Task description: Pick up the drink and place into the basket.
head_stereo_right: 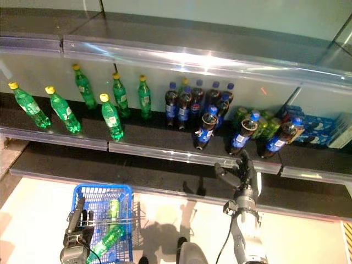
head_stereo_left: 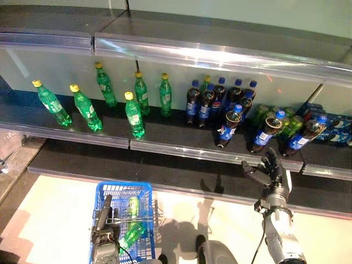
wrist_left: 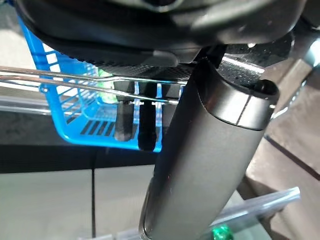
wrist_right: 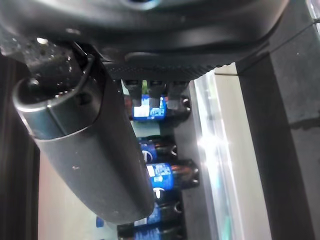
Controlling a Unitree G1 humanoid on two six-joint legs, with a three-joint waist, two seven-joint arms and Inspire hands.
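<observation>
A blue wire basket (head_stereo_left: 124,186) hangs low at the left, and my left hand (head_stereo_left: 102,220) is shut on its metal handle (wrist_left: 60,75). A green bottle and a green can are inside it. My right hand (head_stereo_left: 269,171) is open and empty, raised in front of the shelf edge. Just beyond its fingertips a dark cola bottle (head_stereo_left: 265,132) with a blue cap stands on the shelf, with similar ones on either side (head_stereo_left: 227,127) (head_stereo_left: 304,135). The right wrist view shows cola bottles (wrist_right: 165,176) past the straight fingers (wrist_right: 150,90).
Several green bottles (head_stereo_left: 134,115) stand on the shelf's left half, and upright cola bottles (head_stereo_left: 206,102) at its middle. Blue drink packs (head_stereo_left: 335,129) sit far right. A metal shelf lip (head_stereo_left: 181,149) runs along the front, above a lower dark ledge (head_stereo_left: 165,173).
</observation>
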